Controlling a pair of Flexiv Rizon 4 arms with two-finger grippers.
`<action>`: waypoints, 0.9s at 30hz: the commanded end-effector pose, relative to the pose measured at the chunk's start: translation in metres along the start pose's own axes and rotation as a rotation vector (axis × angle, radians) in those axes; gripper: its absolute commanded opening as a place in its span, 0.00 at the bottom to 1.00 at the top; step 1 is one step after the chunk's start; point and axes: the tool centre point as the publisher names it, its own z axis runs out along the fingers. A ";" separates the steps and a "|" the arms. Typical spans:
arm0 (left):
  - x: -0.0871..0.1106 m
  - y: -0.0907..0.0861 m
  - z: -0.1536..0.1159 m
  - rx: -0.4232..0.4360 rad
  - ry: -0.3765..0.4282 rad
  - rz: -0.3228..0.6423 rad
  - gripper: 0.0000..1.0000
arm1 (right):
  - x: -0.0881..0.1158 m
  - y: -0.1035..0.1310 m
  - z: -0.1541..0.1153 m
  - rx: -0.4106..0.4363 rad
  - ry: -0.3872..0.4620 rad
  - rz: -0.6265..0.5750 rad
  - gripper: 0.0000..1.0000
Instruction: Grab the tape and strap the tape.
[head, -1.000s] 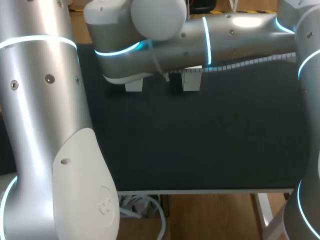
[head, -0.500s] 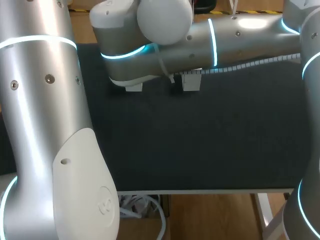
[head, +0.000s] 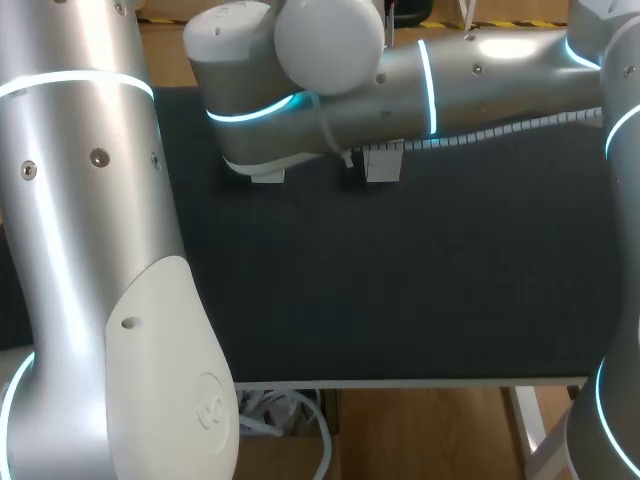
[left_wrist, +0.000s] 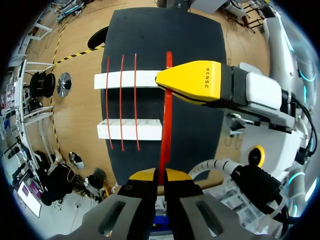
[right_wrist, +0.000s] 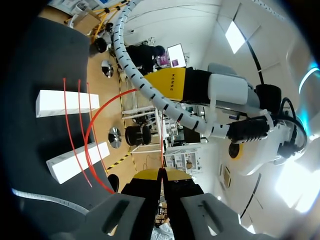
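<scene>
"Two white blocks lie side by side on the black table, with three thin red strands across both."

"And the red tape?"

"Hanging slack just past the blocks' ends, beside those strands. The left gripper has its fingers clenched on one end. The right gripper is pinched tight on it by the farther block."
</scene>
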 end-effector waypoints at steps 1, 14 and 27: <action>-0.006 -0.005 -0.006 -0.014 0.408 -0.002 0.00 | -0.001 0.004 0.004 0.004 0.001 -0.001 0.00; -0.006 -0.005 -0.006 -0.014 0.408 -0.002 0.00 | 0.007 0.021 0.008 -0.034 0.029 0.000 0.00; -0.006 -0.005 -0.006 -0.014 0.408 -0.002 0.00 | 0.007 0.025 0.006 -0.049 0.034 0.005 0.00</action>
